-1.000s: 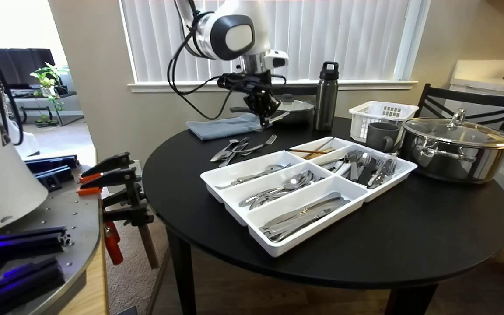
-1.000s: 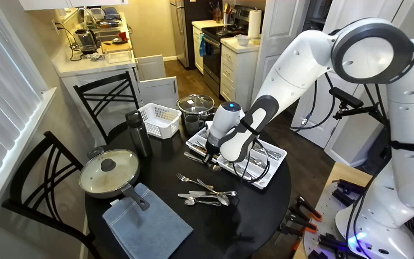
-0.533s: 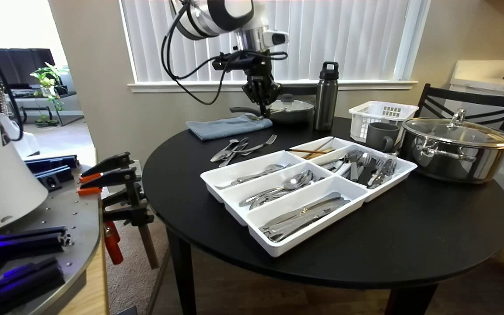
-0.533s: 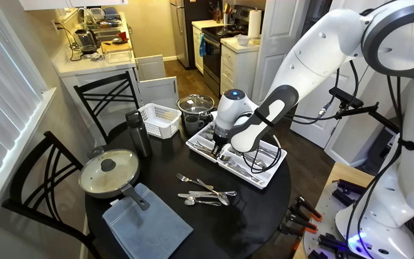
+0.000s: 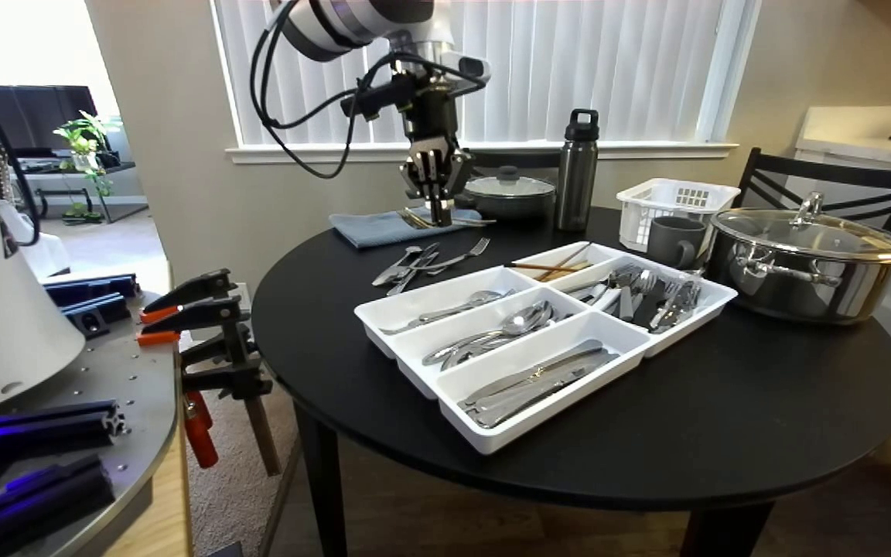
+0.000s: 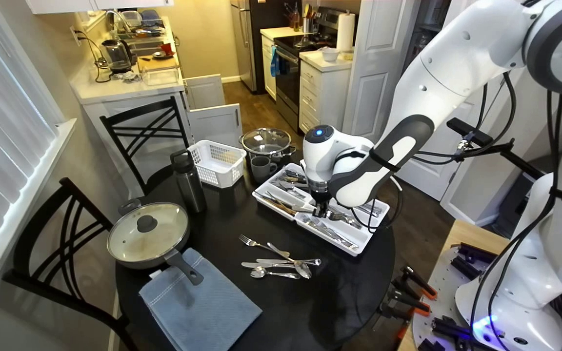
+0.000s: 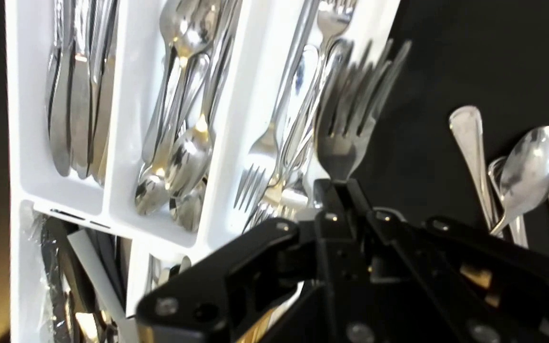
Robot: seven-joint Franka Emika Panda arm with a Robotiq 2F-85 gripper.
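Note:
My gripper (image 7: 341, 185) is shut on a silver fork (image 7: 342, 147), gripping it just below the head, with its tines pointing away from the fingers. The fork's outline looks doubled; I cannot tell whether a second fork is nested against it. In an exterior view the gripper (image 5: 441, 213) hangs in the air, the fork tines (image 5: 414, 220) sticking out to one side. From another angle the gripper (image 6: 320, 211) appears over the white cutlery tray (image 6: 329, 240). In the wrist view the fork head overlaps the compartment holding other forks (image 7: 258, 164) and the dark table beside it.
Loose cutlery (image 6: 281, 265) lies on the black table near a blue cloth (image 6: 208, 302). Around the tray stand a lidded pan (image 6: 149, 234), a steel bottle (image 6: 190, 185), a white basket (image 6: 220, 165), a grey mug (image 5: 674, 240) and a large pot (image 5: 809, 271).
With the fork held, my gripper has risen and moved from the tray's edge to over the tray, toward the robot's base. The tray and loose cutlery have not moved.

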